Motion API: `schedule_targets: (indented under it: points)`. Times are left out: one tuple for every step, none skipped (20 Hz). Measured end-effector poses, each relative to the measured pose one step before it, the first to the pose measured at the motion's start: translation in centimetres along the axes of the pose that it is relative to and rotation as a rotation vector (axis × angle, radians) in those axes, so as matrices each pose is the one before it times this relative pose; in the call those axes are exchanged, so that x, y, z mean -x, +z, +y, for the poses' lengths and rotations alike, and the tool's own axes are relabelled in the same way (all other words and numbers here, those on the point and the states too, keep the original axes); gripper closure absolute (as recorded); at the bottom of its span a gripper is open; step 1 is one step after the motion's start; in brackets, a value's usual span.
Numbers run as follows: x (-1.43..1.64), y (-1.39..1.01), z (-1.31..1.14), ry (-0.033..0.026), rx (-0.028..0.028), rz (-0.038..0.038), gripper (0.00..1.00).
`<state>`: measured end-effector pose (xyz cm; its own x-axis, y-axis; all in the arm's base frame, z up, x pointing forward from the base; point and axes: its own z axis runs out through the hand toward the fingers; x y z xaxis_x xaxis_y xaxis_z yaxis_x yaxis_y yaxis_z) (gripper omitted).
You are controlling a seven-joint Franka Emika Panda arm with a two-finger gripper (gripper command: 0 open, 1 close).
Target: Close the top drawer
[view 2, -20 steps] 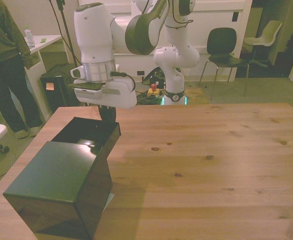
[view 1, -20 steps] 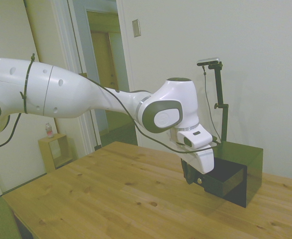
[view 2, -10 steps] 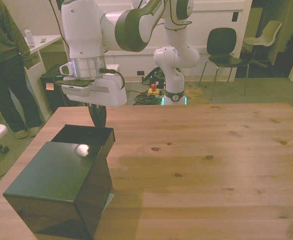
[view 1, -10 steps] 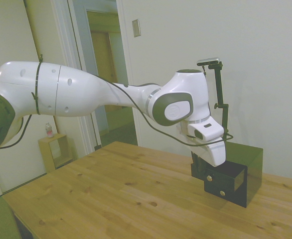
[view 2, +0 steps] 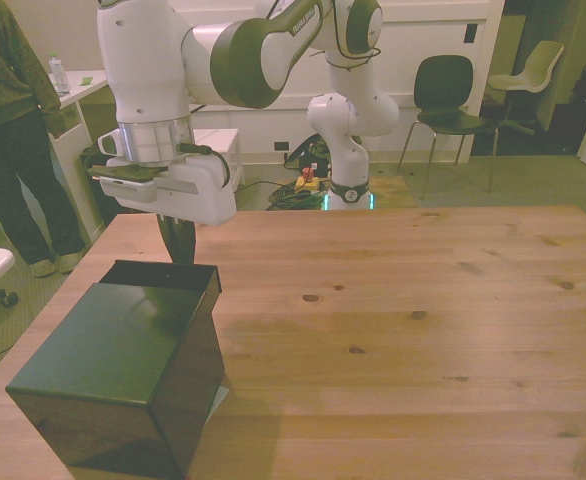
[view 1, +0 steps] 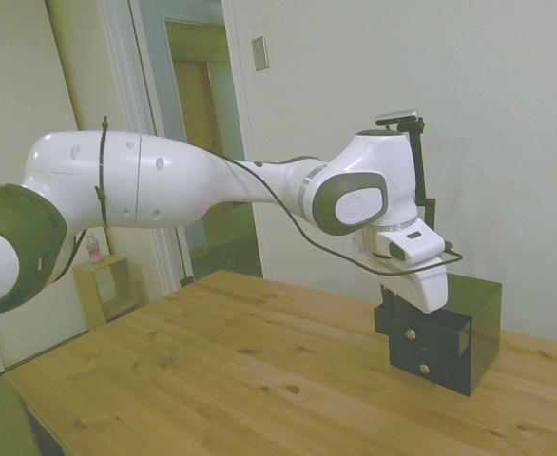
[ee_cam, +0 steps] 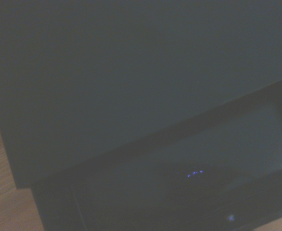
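A small black cabinet (view 2: 113, 350) (view 1: 483, 318) stands on the wooden table at the front view's left. Its top drawer (view 2: 163, 274) (view 1: 435, 332) sticks out only a short way, showing a narrow strip of its dark inside (ee_cam: 189, 159) past the cabinet's top (ee_cam: 131, 72). Its brass knob (view 1: 411, 333) shows in the side view, with another knob (view 1: 423, 368) below it. My gripper (view 2: 178, 245) (view 1: 390, 309) points down right against the drawer's front, its dark fingers together and holding nothing.
The wooden table (view 2: 423, 330) stretches wide toward the front view's right. A person (view 2: 13, 120) stands off the table at the front view's left, beside a white desk. Chairs (view 2: 453, 100) stand far behind.
The gripper has moved toward the cabinet and pushed the top drawer in. The drawer stood wide open a second ago and now sticks out only slightly.
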<state>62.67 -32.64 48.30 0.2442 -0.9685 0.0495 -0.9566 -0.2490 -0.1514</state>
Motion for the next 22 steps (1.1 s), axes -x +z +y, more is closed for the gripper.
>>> schedule_targets:
  points:
    - [-0.103,0.001,-0.284,0.00020,-0.00121,0.00161,1.00]
    - [-0.111,0.035,-0.263,0.00051,-0.00031,-0.00019,1.00]
    - [-0.111,0.048,-0.244,0.00051,0.00093,-0.00090,1.00]
    - [-0.133,-0.013,-0.256,0.00104,-0.00144,0.00097,1.00]
    - [-0.117,0.006,-0.239,0.00144,-0.00050,-0.00119,1.00]
    - [-0.110,-0.009,-0.244,0.00177,0.00001,-0.00122,1.00]
    - [-0.117,-0.068,-0.288,0.00145,-0.00160,0.00081,1.00]
    - [-0.075,-0.038,-0.273,0.00107,0.00001,-0.00074,1.00]
    - [-0.112,-0.046,-0.280,-0.00034,-0.00124,0.00148,1.00]
    - [-0.067,0.027,-0.263,-0.00117,0.00085,-0.00017,1.00]
    - [-0.062,0.016,-0.280,-0.00136,0.00014,0.00080,1.00]
    - [-0.067,0.064,-0.289,-0.00214,-0.00035,0.00134,1.00]
    - [-0.042,0.095,-0.269,-0.00244,0.00105,0.00051,1.00]
    - [-0.064,0.156,-0.232,-0.00163,0.00144,0.00055,1.00]
    - [-0.062,0.133,-0.239,-0.00187,-0.00066,0.00235,1.00]
    - [-0.061,0.183,-0.212,-0.00170,-0.00034,0.00195,1.00]
    - [-0.049,0.143,-0.183,-0.00148,-0.00051,0.00196,1.00]
    - [-0.027,0.116,-0.095,-0.00106,0.00224,-0.00038,1.00]
    - [-0.003,-0.005,-0.036,-0.00067,0.00280,-0.00153,1.00]
    - [0.001,-0.038,-0.054,-0.00089,0.00124,-0.00043,1.00]
    - [-0.011,-0.003,-0.036,-0.00050,0.00131,-0.00027,1.00]
    - [0.003,-0.019,-0.021,-0.00036,0.00041,-0.00011,1.00]
